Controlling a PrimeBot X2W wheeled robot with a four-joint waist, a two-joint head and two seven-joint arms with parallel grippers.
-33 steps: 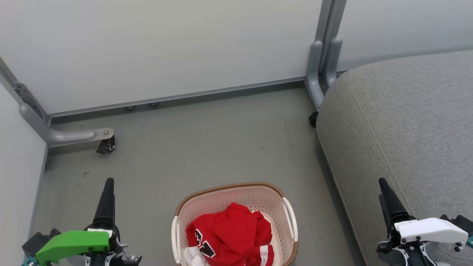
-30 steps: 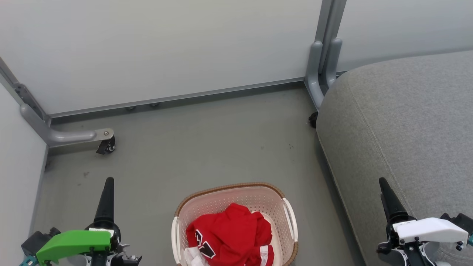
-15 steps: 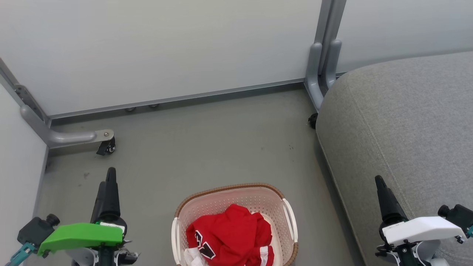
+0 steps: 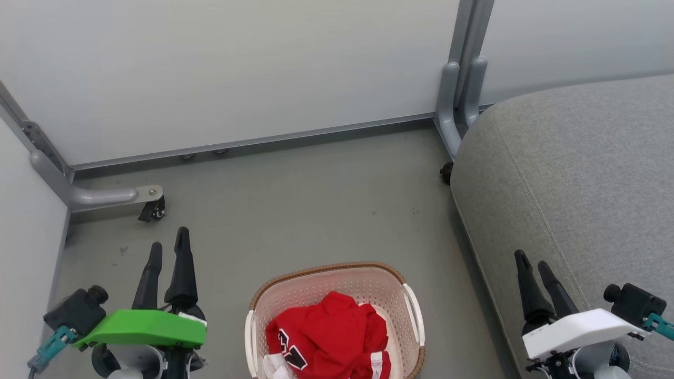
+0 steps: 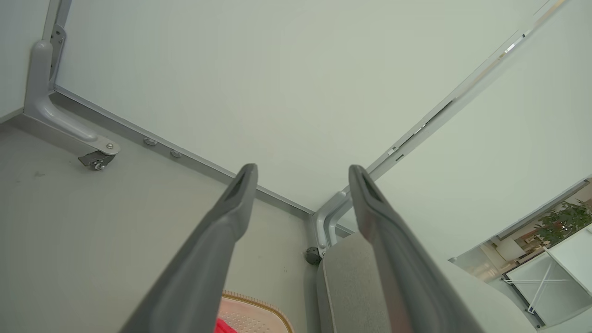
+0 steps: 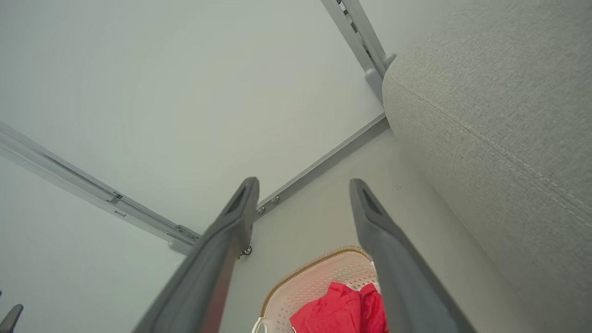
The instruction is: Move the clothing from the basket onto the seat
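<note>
Both of our arms have turned and come in a little since a moment ago. Back then each showed one dark finger, and now each shows two with a gap between. So our left gripper (image 4: 169, 238) is open wide and holds nothing, and our right gripper (image 4: 531, 259) is open and holds nothing too. We see the clothing (image 4: 329, 337) in a crumpled red heap inside the basket (image 4: 326, 267), which sits on the floor (image 4: 295, 210) between our two arms. The seat (image 4: 579, 173) is big and grey, just to the right of the basket, and nothing red lies on it yet. We think the clothing is soft, light and floppy. It will not break, but it will hang down and could catch on the basket's rim, or pull the light basket up with it. We think the best place to pinch is the high bump in the middle of the heap, where the cloth is bunched thick. Then we should lift well up before we swing over to the seat.
</note>
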